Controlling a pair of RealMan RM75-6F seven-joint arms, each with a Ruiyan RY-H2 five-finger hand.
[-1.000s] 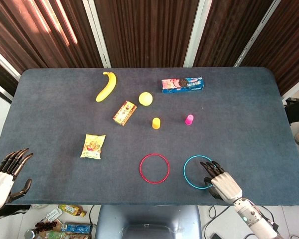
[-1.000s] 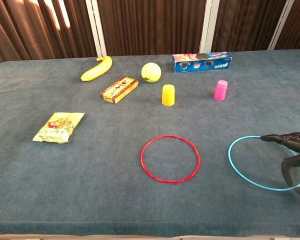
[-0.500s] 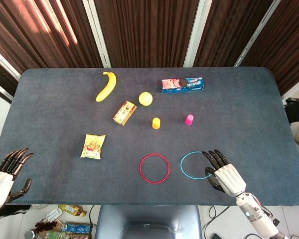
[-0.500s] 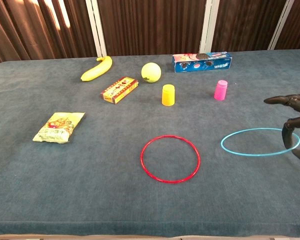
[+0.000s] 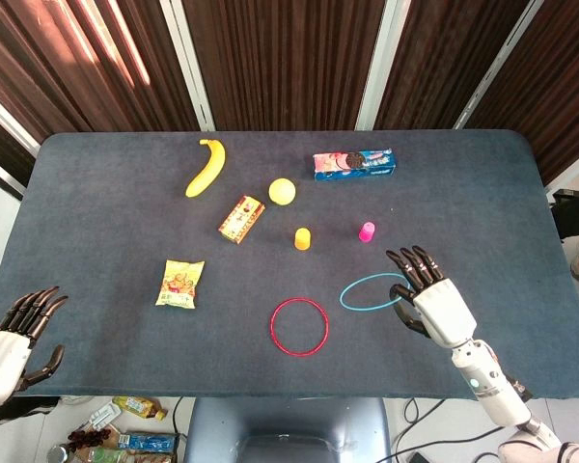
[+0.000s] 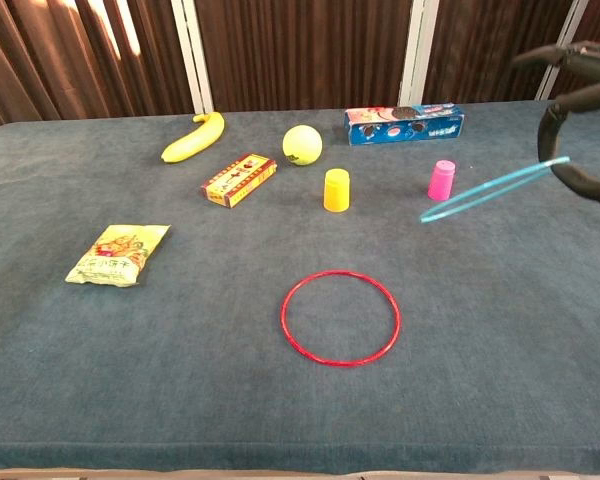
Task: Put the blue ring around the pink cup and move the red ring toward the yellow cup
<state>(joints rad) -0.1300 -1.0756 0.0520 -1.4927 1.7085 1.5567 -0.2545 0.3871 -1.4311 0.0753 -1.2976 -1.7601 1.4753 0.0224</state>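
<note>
My right hand (image 5: 427, 294) pinches the right edge of the blue ring (image 5: 343, 299) and holds it in the air, tilted, with the other fingers spread. In the chest view the blue ring (image 6: 490, 190) shows nearly edge-on under my right hand (image 6: 580, 120), its low end just in front of the pink cup (image 6: 441, 180). The pink cup (image 5: 367, 231) and yellow cup (image 5: 302, 238) stand mid-table. Flat on the cloth near the front lies the red ring (image 5: 271, 327), with the yellow cup (image 6: 336, 190) behind it. My left hand (image 5: 14, 338) hovers open off the front left corner.
A banana (image 5: 206, 167), a yellow ball (image 5: 282, 191), a blue cookie box (image 5: 354, 163) and a small red-yellow box (image 5: 241, 219) lie behind the cups. A yellow snack bag (image 5: 180, 284) lies left of the red ring on the dark table (image 5: 96, 222).
My right hand has lifted the blue ring off the table and carried it up and away from the front edge, toward the pink cup; the ring now tilts. The left hand barely moved.
</note>
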